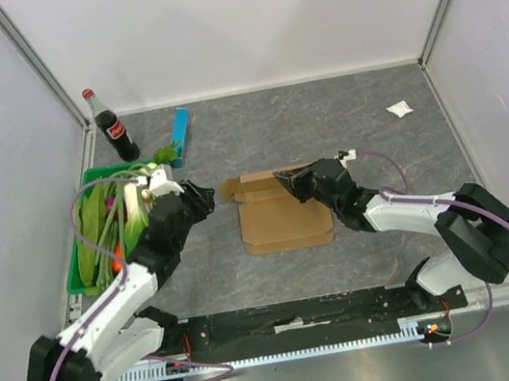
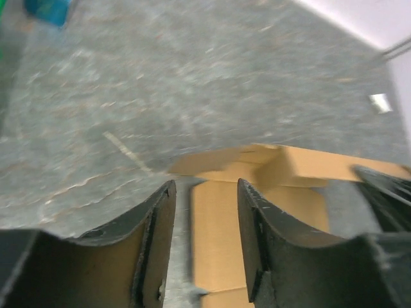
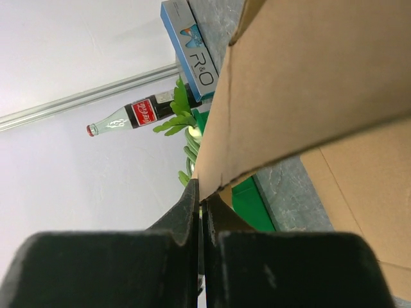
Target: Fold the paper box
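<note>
The paper box [image 1: 283, 213], a flat brown cardboard blank, lies in the middle of the table, with its far flaps lifted. My right gripper [image 1: 284, 179] is at the box's far edge, shut on a raised flap. In the right wrist view the fingertips [image 3: 194, 196] pinch the corner of that flap of the paper box [image 3: 308, 77]. My left gripper [image 1: 207, 198] sits just left of the box's far left corner. In its wrist view the left gripper [image 2: 205, 191] is open and grips nothing, and the box's left edge [image 2: 221, 237] shows on the table beyond the gap.
A green tray [image 1: 87, 267] of leafy vegetables stands at the left edge beside the left arm. A cola bottle [image 1: 113, 126] and a slim blue bar [image 1: 182, 134] stand at the back left. A small white scrap [image 1: 399, 108] lies at the back right.
</note>
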